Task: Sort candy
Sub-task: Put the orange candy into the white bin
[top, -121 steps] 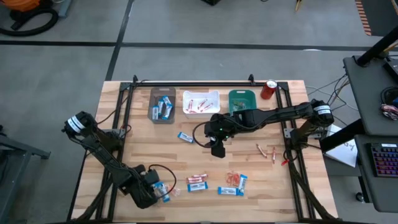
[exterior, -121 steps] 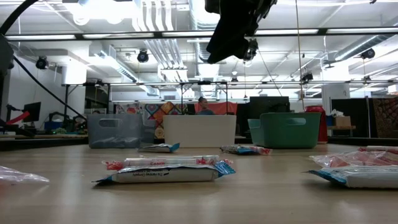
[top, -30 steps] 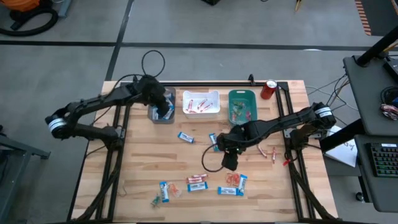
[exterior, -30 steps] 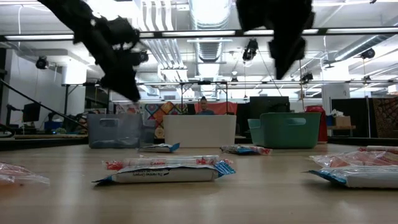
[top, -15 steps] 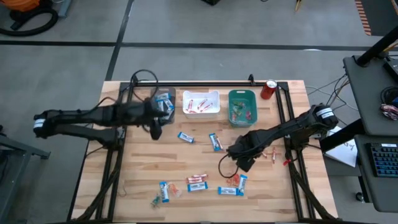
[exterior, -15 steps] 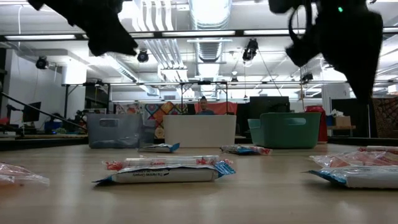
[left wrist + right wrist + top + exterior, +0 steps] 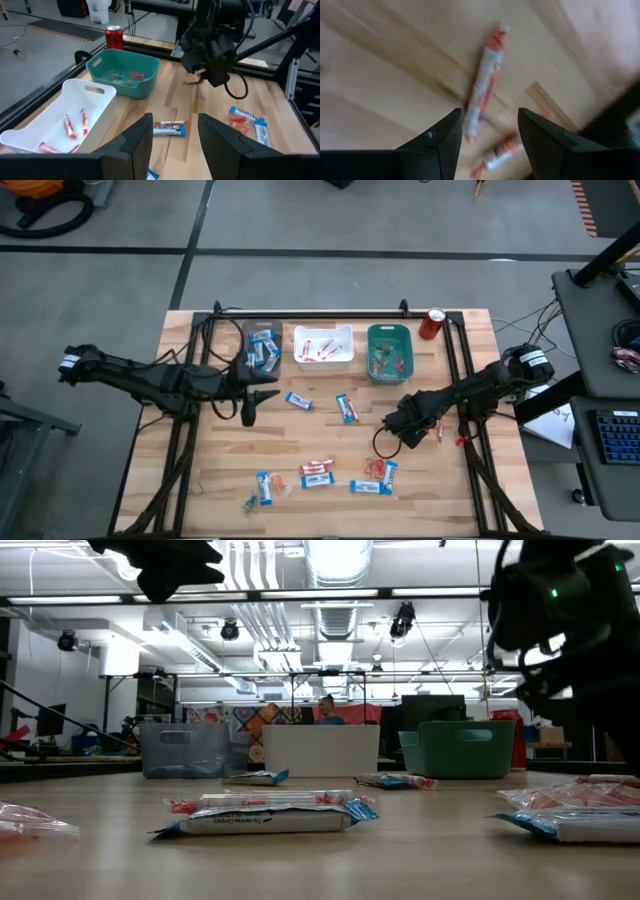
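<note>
Wooden table (image 7: 220, 470) carries scattered candy (image 7: 317, 472) (blue, red wrappers); three bins (image 7: 324, 346) and soda can (image 7: 433, 323) along far edge

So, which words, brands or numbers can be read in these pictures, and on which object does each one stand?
Only one word can be read with certainty.
Blue-and-white bar in the left wrist view: dark print, "HERSHEY'S".
Red soda can: pale marking, too small to read.
Nearest wrapped bar in the low view: red print, too blurred to read.
Red-and-white sweet in the right wrist view: blurred, no letters visible.
</note>
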Controlling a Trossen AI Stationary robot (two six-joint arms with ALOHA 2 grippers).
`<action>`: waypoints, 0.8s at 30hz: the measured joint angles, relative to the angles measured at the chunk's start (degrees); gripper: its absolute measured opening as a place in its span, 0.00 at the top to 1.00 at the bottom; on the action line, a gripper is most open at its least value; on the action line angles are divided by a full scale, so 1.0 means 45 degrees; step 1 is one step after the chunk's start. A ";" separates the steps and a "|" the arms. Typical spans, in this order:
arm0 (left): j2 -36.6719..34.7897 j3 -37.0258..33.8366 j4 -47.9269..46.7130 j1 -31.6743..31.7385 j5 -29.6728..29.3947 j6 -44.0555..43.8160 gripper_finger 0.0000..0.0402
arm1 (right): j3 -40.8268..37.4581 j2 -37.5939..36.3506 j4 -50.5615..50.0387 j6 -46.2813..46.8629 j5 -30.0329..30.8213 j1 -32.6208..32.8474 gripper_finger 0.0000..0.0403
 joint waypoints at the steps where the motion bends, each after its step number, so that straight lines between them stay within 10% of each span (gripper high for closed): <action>1: 0.0004 -0.0020 -0.0006 0.0000 -0.0015 -0.0020 0.65 | -0.0225 0.0002 0.0421 -0.0012 0.0004 -0.0002 0.54; 24: 0.3203 -0.0050 0.2108 -0.1042 -0.0028 -0.0694 0.65 | -0.0835 -0.0324 0.2772 -0.1502 0.0788 -0.0006 0.96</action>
